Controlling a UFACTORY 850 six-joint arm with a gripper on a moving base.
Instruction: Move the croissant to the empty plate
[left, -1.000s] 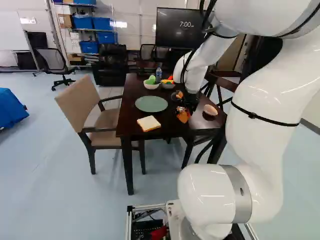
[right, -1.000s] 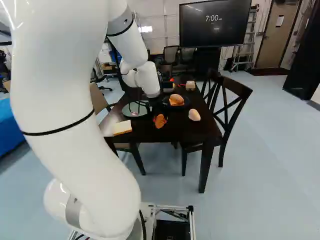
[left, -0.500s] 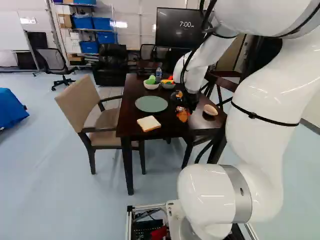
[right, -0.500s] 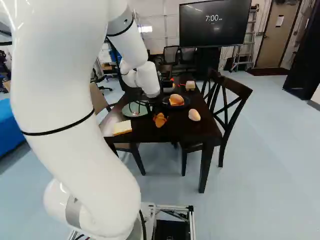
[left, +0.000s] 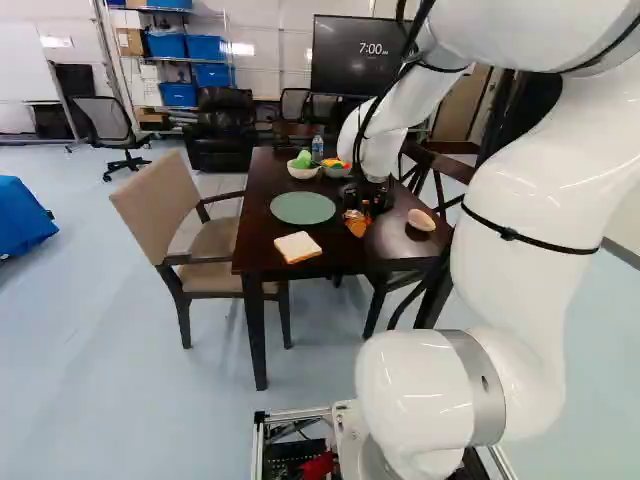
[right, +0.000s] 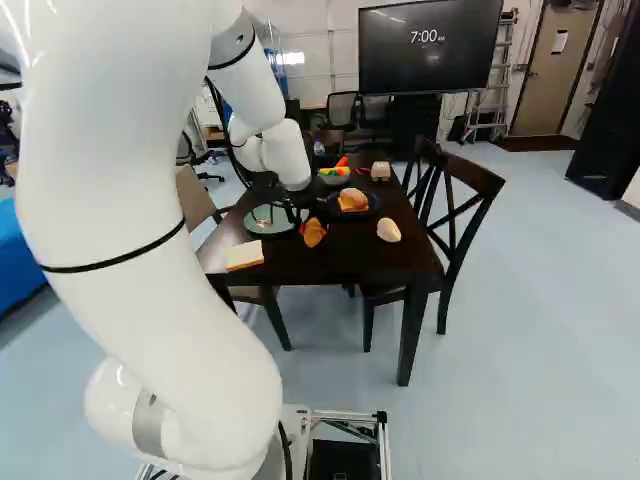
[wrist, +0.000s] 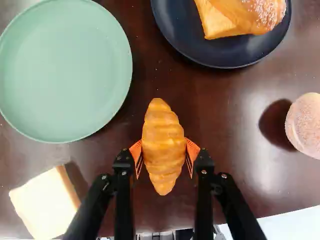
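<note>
My gripper (left: 362, 212) is over the table's near half, right of the empty green plate (left: 303, 208) in the left base view. Seen from the wrist, the gripper (wrist: 164, 154) is shut on the croissant (wrist: 163, 145), an orange pad pressing each side, with both pointed ends sticking out past the fingers. The same green plate (wrist: 65, 70) lies ahead and to one side of the croissant, apart from it. In the right base view the croissant (right: 313, 233) shows just below the gripper. How high it hangs above the tabletop I cannot tell.
A dark plate (wrist: 227, 61) carries a bun and an orange piece (wrist: 217, 22). A bread slice (left: 298, 247) and a pale round bun (right: 388, 230) rest on the dark table. Farther back are two bowls, one a white bowl (left: 302, 171). Chairs flank the table.
The arm has shifted slightly to the left in both base views, and the croissant has moved along with the gripper, a little left and up in the picture. The base has stayed put.
</note>
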